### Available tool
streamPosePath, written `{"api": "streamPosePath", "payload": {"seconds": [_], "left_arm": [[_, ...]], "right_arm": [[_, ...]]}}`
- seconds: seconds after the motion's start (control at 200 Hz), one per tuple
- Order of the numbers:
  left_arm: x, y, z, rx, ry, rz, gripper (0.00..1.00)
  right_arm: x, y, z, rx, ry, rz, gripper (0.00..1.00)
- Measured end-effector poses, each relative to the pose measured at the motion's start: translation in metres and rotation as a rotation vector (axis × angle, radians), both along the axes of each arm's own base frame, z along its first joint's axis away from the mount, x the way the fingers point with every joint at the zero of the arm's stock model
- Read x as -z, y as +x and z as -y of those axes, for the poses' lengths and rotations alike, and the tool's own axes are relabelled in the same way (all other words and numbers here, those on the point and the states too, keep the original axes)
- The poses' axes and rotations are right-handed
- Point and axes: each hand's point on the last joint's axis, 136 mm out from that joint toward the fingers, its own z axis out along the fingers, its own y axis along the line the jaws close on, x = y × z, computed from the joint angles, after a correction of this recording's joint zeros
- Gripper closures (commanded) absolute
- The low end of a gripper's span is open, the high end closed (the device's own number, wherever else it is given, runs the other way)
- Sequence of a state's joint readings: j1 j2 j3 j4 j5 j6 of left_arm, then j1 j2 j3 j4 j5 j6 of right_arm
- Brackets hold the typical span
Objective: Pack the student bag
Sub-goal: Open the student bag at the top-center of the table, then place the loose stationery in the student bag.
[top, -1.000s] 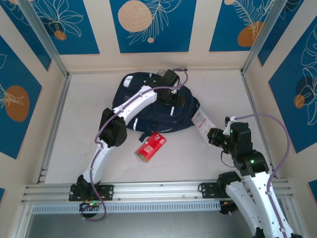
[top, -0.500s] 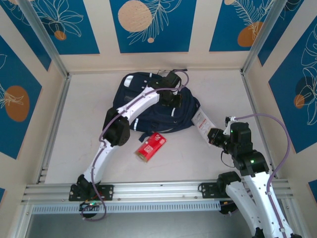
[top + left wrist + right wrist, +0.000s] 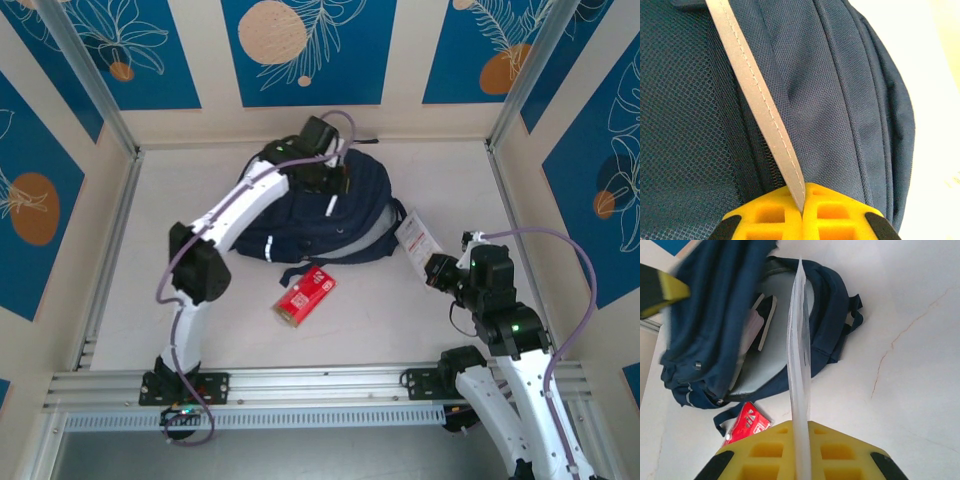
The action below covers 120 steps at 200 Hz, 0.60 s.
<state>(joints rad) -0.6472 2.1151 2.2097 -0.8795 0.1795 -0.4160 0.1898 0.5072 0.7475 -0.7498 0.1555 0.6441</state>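
A red carton [image 3: 304, 294] with white print lies flat on the pale table [image 3: 180, 250], around the middle and toward the near side. Well to its right is a thin white sheet [image 3: 416, 240] with red marks, perhaps a card or a flat packet. A hairline crack [image 3: 890, 346] runs across the tabletop. Blue wall panels [image 3: 305, 50] with orange discs stand at the far side; a metal rail [image 3: 320, 385] crosses the near edge.

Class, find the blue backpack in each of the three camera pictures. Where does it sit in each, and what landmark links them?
Top external: backpack at centre, toward the far wall, under the left arm.
Left wrist: backpack fabric across left and centre, bare table at right.
Right wrist: backpack at upper left, open, grey lining showing.
Landmark: left gripper, shut on the backpack's white stripe.
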Motion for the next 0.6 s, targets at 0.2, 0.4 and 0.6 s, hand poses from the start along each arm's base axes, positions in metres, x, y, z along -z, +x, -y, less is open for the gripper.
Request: {"api": "streamPosePath", "payload": {"seconds": [0.2, 0.4, 0.6], "left_arm": [[-0.041, -0.003, -0.039, -0.015, -0.045, 0.045, 1.0], [-0.039, -0.012, -0.054, 0.004, -0.088, 0.005, 1.0], [-0.048, -0.015, -0.062, 0.017, -0.129, -0.005, 1.0]], "right_arm": [[-0.01, 0.009, -0.017, -0.054, 0.094, 0.015, 0.95], [-0.019, 0.026, -0.048, -0.161, 0.291, 0.025, 0.95], [-0.01, 0.046, -0.075, -0.245, 0.482, -0.042, 0.95]]}}
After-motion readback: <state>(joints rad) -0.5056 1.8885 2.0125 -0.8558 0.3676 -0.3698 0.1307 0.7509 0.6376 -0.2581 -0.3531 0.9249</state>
